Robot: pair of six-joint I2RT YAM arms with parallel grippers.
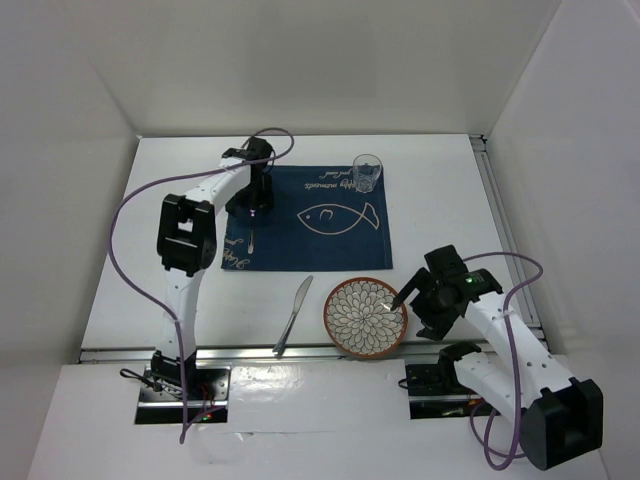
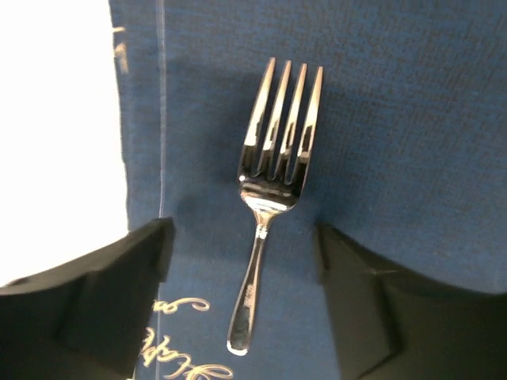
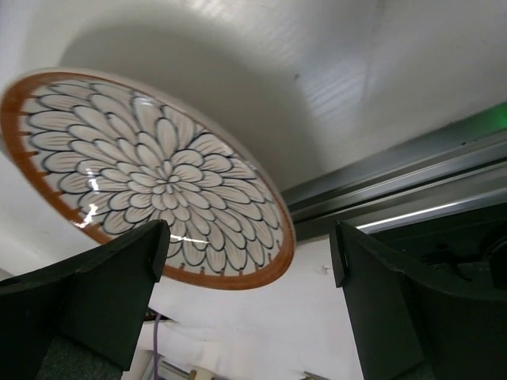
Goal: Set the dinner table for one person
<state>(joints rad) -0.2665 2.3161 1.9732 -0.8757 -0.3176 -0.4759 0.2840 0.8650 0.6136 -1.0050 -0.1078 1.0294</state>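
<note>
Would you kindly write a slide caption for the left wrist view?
Open left tool poised over a fork lying flat on the navy placemat.

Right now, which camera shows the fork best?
The left wrist view: the fork fills the frame, four tines clear, lying flat on the navy placemat. The top view shows it only as a thin sliver by the left gripper. The right wrist view misses it, showing the plate instead.

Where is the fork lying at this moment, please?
In the top view the fork lies near the left edge of the navy placemat, directly under the open left gripper, beyond the knife.
</note>
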